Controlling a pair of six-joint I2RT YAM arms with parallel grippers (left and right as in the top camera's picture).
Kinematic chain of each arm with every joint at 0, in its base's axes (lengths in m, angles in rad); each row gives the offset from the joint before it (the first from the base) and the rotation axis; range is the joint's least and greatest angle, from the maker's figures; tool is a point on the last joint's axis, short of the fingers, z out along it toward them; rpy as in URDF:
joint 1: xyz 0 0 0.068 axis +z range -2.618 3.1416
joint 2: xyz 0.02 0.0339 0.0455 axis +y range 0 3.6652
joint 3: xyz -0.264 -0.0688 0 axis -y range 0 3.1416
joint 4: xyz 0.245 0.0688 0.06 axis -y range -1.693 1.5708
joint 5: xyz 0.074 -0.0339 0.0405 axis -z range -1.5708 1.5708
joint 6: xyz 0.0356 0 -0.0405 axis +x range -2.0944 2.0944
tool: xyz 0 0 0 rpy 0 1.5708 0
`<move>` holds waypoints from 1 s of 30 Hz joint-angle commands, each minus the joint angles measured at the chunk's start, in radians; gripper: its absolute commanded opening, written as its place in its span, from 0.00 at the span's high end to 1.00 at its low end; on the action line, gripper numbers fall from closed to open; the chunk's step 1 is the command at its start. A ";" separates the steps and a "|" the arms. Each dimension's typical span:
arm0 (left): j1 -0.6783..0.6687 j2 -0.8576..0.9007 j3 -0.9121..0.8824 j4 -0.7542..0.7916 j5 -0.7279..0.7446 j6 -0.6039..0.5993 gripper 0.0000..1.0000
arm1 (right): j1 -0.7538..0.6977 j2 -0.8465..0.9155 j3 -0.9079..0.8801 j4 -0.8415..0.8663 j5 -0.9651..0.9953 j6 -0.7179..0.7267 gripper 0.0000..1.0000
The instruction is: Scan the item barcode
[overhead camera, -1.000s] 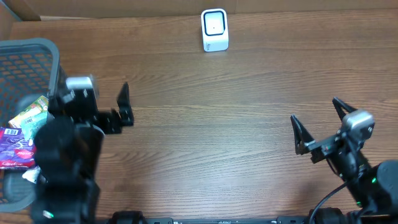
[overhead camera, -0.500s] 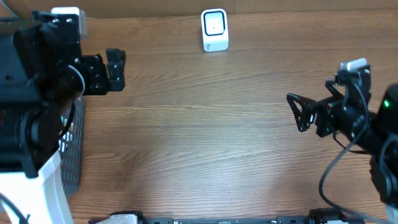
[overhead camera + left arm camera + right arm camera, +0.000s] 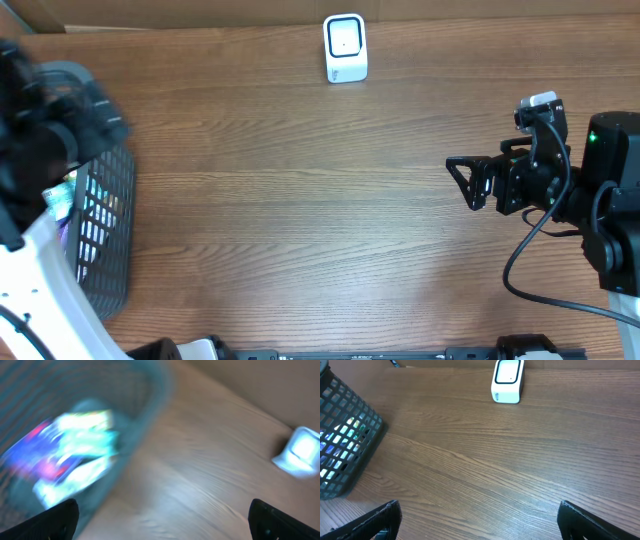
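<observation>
The items are colourful packets (image 3: 75, 445) lying in a dark mesh basket (image 3: 104, 232) at the table's left edge; the left wrist view of them is motion-blurred. The white barcode scanner (image 3: 345, 48) stands at the far middle of the table. My left gripper (image 3: 162, 527) hangs open and empty above the table beside the basket's rim, looking down at the packets. My right gripper (image 3: 460, 183) is open and empty on the right side, above bare wood and pointing left. In the right wrist view the scanner (image 3: 507, 381) is far ahead and the basket (image 3: 345, 445) is at the left.
The wooden table (image 3: 300, 220) runs between the basket and the right arm. A cardboard wall (image 3: 200, 12) lines the far edge. The left arm's white link is at the front left. A cable (image 3: 530, 250) loops below the right arm.
My left arm has swung left and back, from over the table to the basket, and is still moving. My right gripper has shifted slightly left. Both stay open.
</observation>
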 commanded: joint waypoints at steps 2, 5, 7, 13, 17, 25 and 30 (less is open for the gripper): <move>0.253 0.049 0.009 -0.047 -0.027 -0.161 0.00 | 0.005 -0.006 0.022 0.002 -0.008 -0.001 0.00; 0.376 0.063 -0.035 -0.047 0.014 -0.183 0.00 | 0.005 -0.006 0.022 0.002 -0.008 -0.001 0.00; 0.433 0.074 -0.073 -0.042 0.012 -0.202 0.00 | 0.005 -0.006 0.022 0.003 -0.008 -0.001 0.00; 0.494 0.095 -0.217 0.039 -0.015 -0.221 0.00 | 0.005 0.000 0.021 0.002 -0.008 -0.001 0.00; 0.509 0.095 -0.360 0.113 -0.088 -0.255 0.00 | 0.005 0.014 0.021 0.001 -0.008 0.000 0.00; 0.525 0.127 -0.675 0.425 -0.106 -0.216 0.00 | 0.005 0.039 0.021 -0.028 -0.008 0.000 0.00; 0.525 0.213 -0.739 0.485 -0.148 -0.215 0.00 | 0.005 0.048 0.021 -0.034 -0.008 0.000 0.00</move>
